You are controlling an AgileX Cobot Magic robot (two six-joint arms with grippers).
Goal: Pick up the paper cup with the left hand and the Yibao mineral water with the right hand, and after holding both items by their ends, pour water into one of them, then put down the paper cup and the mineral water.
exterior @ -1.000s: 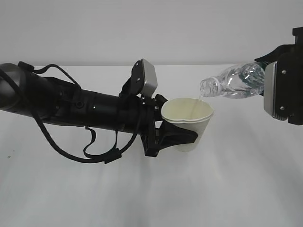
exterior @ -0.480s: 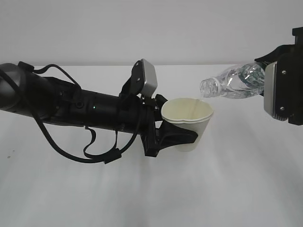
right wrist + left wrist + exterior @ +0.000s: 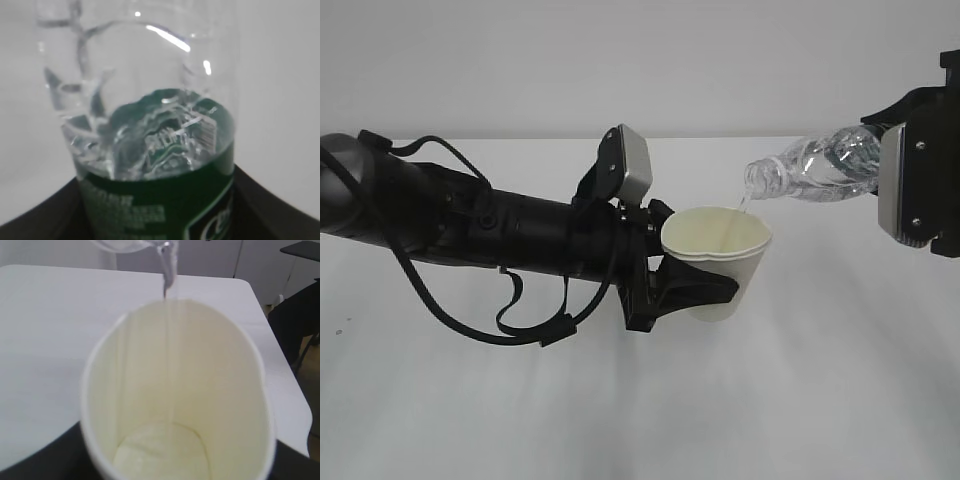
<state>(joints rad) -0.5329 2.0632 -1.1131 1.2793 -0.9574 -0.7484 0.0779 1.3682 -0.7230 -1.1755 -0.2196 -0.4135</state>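
The white paper cup [image 3: 718, 262] is held upright above the table by my left gripper [image 3: 705, 290], whose black fingers are shut on its lower wall. Its cream inside fills the left wrist view [image 3: 175, 405], with a little water at the bottom. The clear Yibao bottle [image 3: 810, 167] with the green label [image 3: 155, 210] is held by my right gripper [image 3: 900, 185], shut on its base end, tilted with its open mouth down-left over the cup's rim. A thin stream of water [image 3: 167, 275] runs from the mouth into the cup.
The white table [image 3: 820, 400] lies under both arms, with its far edge against a plain grey wall. In the left wrist view the table's right edge [image 3: 280, 365] shows, with dark furniture beyond it.
The bottle's base end has risen a little, tilting the mouth further down, and the water stream runs into the cup again. The left arm and cup have not moved.
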